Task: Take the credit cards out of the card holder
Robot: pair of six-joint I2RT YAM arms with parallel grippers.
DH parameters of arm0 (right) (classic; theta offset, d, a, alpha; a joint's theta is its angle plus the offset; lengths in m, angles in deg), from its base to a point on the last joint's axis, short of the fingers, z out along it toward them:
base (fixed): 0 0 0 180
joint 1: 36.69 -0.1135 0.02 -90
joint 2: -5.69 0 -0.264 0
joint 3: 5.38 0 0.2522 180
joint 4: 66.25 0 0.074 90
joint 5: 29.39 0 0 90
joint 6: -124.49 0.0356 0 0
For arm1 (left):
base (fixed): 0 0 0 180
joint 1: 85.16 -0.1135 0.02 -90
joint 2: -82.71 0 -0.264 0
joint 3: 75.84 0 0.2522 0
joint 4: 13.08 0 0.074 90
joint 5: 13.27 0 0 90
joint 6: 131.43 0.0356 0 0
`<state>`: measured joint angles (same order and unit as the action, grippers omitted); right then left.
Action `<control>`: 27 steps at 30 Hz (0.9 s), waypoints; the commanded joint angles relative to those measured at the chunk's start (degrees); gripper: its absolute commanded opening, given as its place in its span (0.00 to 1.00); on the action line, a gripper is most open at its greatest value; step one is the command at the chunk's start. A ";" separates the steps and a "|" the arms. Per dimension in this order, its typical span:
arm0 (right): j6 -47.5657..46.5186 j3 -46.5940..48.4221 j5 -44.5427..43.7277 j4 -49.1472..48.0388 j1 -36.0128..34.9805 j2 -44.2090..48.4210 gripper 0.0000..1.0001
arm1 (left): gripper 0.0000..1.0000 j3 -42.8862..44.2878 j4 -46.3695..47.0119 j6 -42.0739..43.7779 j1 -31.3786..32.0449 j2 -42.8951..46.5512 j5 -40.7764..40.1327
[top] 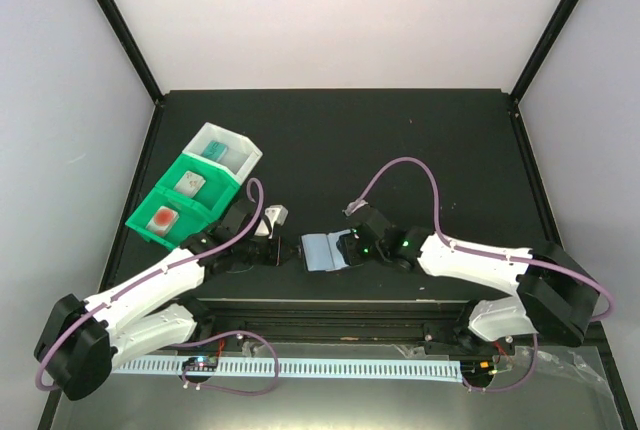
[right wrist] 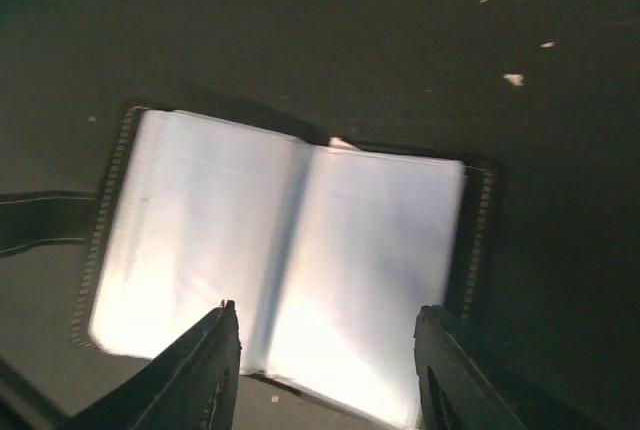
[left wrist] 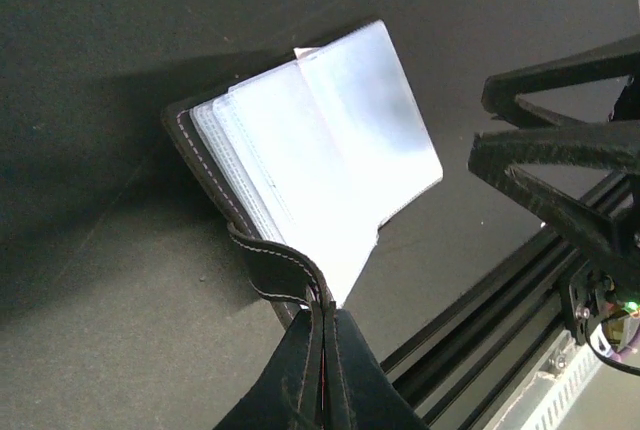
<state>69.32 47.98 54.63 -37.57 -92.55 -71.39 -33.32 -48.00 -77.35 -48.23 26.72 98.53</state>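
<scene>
Pinching the strap (left wrist: pixel 272 272) of the holder (top: pixel 324 251), the left end effector (left wrist: pixel 322 328) is clenched on that stitched black tab, while the right end effector (right wrist: pixel 328 312) hangs released just above the near edge of the spread pockets (right wrist: pixel 290 250), one finger to each side of the right-hand leaf. The holder lies open on the worktop (top: pixel 400 140) between the two arms, pale pockets up. Three cards (top: pixel 188 183) sit in the bins (top: pixel 228 188) at the far left, well apart from it. A small pale corner (right wrist: pixel 340 142) pokes out at the pockets' far edge; whether it is another card cannot be told. Most of the job looks done, with perhaps one card left. The risks lie in the grip. The strap is narrow and soft, so a pull from the right could drag the holder along or slip the tab free. The clear leaves are thin and glossy, so the fingers may close on several at once or slide off.
</scene>
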 commanded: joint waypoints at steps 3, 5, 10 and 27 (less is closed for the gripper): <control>0.49 1.55 7.68 -5.30 -0.22 -1.59 0.48 | 0.04 0.59 -1.25 0.24 -0.13 2.00 -4.02; 1.13 1.91 9.03 -7.36 -0.18 -3.26 0.52 | 0.11 0.64 -1.80 0.33 -0.15 2.28 -4.89; 1.75 2.83 9.75 -8.72 -0.22 -6.29 0.55 | 0.31 1.02 -3.57 -0.91 -0.18 2.99 -6.80; 3.32 3.14 9.98 -12.45 -0.28 -15.43 0.40 | 0.61 -1.93 7.68 -4.64 -0.34 2.08 2.43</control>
<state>72.30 51.04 65.34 -47.45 -92.55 -85.70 -34.74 -44.86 -80.52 -48.23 29.32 98.00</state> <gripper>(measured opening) 0.418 0.585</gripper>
